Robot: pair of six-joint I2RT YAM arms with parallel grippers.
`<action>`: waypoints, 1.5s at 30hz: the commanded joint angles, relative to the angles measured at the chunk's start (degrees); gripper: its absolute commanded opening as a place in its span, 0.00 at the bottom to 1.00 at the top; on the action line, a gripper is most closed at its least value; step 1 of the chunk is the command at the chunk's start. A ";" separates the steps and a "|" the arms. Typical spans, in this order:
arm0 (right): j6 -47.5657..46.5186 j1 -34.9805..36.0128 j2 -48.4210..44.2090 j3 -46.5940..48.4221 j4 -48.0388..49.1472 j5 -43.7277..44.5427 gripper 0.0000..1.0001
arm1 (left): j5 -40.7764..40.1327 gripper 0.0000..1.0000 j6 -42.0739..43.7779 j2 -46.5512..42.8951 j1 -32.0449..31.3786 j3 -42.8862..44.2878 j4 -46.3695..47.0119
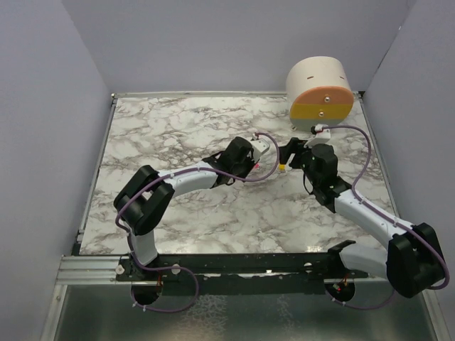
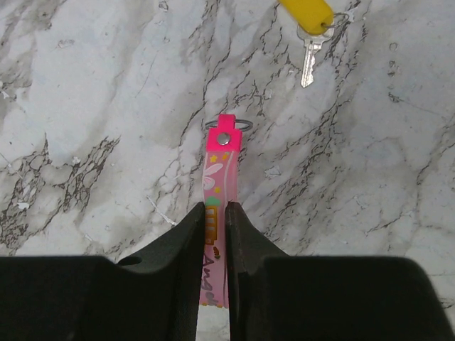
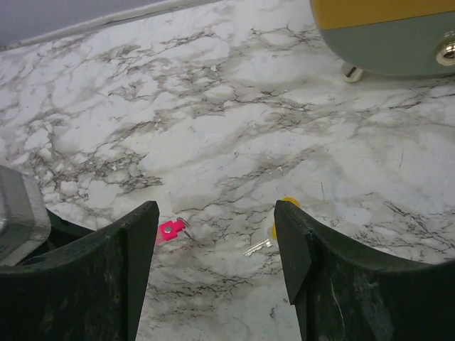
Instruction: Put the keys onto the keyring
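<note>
My left gripper (image 2: 214, 207) is shut on a pink printed strap (image 2: 219, 174) that it holds above the marble. The strap's riveted tip and its small metal keyring (image 2: 242, 124) stick out ahead of the fingers. A key with a yellow head (image 2: 308, 60) lies just beyond the ring, blade pointing back toward it and not touching it. My right gripper (image 3: 217, 213) hangs open above the table. Between its fingers I see the pink strap tip (image 3: 169, 229) and the key's silver blade (image 3: 257, 247); the right finger half hides the key's yellow head (image 3: 288, 202).
A big cream, orange, yellow and grey cylinder (image 1: 320, 89) lies on its side at the back right corner, also in the right wrist view as the cylinder (image 3: 384, 35). Grey walls enclose the marble table (image 1: 178, 128). The two arms meet near the table's middle right.
</note>
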 commanded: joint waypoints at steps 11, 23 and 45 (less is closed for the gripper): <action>1.33 0.20 -2.62 -0.67 -0.94 4.27 0.68 | 1.40 0.17 1.55 -1.23 -0.03 -5.64 3.54; 0.91 0.20 -1.69 -0.19 -1.12 3.20 0.68 | -0.32 0.17 2.03 -2.87 -0.03 -7.49 2.41; 0.37 0.20 -0.64 0.36 -1.08 1.84 0.68 | -11.41 0.62 1.15 -3.82 1.17 -8.00 0.32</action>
